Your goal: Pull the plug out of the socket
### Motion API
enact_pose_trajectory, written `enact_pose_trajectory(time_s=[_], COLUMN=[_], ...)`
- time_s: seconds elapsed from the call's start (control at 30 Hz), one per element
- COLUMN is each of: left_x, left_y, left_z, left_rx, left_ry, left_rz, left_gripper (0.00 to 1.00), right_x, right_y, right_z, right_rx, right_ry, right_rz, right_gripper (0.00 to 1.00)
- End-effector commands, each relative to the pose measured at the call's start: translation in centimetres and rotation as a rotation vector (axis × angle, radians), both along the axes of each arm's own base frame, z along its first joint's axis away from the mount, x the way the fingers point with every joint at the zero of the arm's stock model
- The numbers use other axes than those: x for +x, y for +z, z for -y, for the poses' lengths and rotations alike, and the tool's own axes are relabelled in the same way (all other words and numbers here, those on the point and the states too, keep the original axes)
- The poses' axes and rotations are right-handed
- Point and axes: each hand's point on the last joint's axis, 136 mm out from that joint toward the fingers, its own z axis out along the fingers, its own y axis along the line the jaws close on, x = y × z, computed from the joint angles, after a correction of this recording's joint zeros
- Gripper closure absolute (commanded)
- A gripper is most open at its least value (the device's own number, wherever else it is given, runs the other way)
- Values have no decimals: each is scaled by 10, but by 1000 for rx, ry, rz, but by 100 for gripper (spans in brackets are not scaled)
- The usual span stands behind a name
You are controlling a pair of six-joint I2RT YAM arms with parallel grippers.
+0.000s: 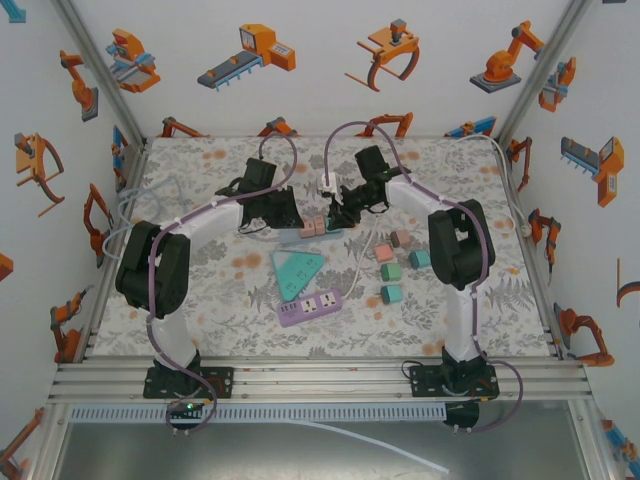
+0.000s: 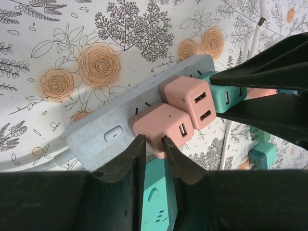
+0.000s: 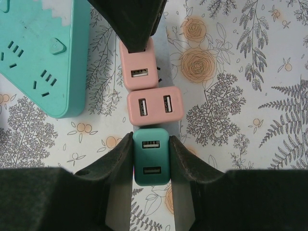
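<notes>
A grey power strip (image 2: 108,126) lies on the floral mat with two pink plugs (image 2: 165,125) (image 2: 188,97) and a teal plug (image 3: 151,156) seated in a row. My right gripper (image 3: 151,140) is shut on the teal plug, one finger flat against each side. My left gripper (image 2: 153,143) has its jaws nearly together, and their tips rest on the near edge of the end pink plug (image 3: 138,72). From above, both grippers (image 1: 290,213) (image 1: 340,212) meet over the strip (image 1: 312,229) at mid-table.
A teal triangular power strip (image 1: 297,270) and a purple strip (image 1: 312,306) lie nearer the arm bases. Several loose pink and teal plugs (image 1: 392,272) sit to the right. A white cable (image 1: 362,262) runs across the mat between them.
</notes>
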Motion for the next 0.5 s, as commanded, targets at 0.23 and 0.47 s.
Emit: enact_pose_trajectory(time_s=[0.23,0.47], left_x=[-43,-42], left_y=[-87,-87], left_z=[-24,-26], left_rx=[243,250], left_ry=[-34,-34], left_rz=[-204,-198], left_gripper=[74,74], right_x=[-7,-6], right_y=[88,102], right_z=[-18,-18], right_rx=[210,233], right_ry=[81,72], right_rz=[61,17], right_gripper=[100,100])
